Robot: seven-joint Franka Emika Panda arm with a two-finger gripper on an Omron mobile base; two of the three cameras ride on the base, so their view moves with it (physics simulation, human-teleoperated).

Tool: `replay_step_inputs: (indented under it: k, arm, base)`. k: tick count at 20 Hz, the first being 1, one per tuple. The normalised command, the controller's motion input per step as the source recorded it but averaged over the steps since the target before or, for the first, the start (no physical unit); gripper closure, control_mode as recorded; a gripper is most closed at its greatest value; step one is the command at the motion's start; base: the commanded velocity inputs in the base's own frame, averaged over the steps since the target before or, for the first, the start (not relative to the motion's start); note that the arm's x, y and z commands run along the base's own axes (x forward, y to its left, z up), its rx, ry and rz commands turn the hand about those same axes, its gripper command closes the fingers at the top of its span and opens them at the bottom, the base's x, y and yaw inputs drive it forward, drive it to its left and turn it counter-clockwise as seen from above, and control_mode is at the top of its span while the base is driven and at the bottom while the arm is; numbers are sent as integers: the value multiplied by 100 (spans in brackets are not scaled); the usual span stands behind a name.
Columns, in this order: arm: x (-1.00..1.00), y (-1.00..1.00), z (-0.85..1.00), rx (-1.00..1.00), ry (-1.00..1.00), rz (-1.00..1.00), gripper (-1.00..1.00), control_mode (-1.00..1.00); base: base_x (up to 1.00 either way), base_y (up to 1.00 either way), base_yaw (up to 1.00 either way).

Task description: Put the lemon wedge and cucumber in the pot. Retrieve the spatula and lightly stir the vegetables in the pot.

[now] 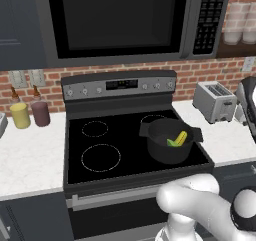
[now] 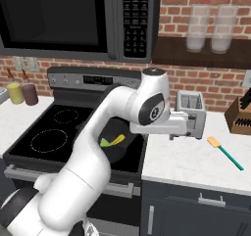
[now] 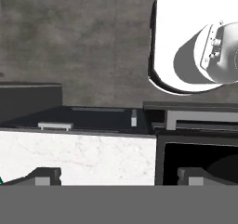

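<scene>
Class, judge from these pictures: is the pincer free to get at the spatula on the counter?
Probably yes. The spatula lies alone on bare white counter right of the toaster, nothing on or against it, and the open pincer hangs empty near the toaster.

The pot [image 1: 170, 141] sits on the stove [image 1: 90, 150] at the front right burner, holding the lemon wedge [image 1: 173, 143] and the cucumber [image 1: 181, 137], which touch. At two o'clock from the pot, a toaster [image 1: 215, 101] stands on the counter [image 1: 30, 157]. At nine o'clock, two jars [image 1: 30, 113] stand by the brick wall.
</scene>
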Motion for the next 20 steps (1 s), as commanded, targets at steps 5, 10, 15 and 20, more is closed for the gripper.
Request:
replay_step_inputs:
  k: [5,10,15,20]
  arm:
    - [1,-72,0,0,14,-1,-100,-100]
    - [14,-85,-13,0,15,0,-100,-100]
    - [29,-86,-36,0,8,0,-100,-100]
    - [21,-76,-32,0,0,0,-100,-100]
  base:
    - [0,0,0]
    - [0,0,0]
    - [0,0,0]
    - [0,0,0]
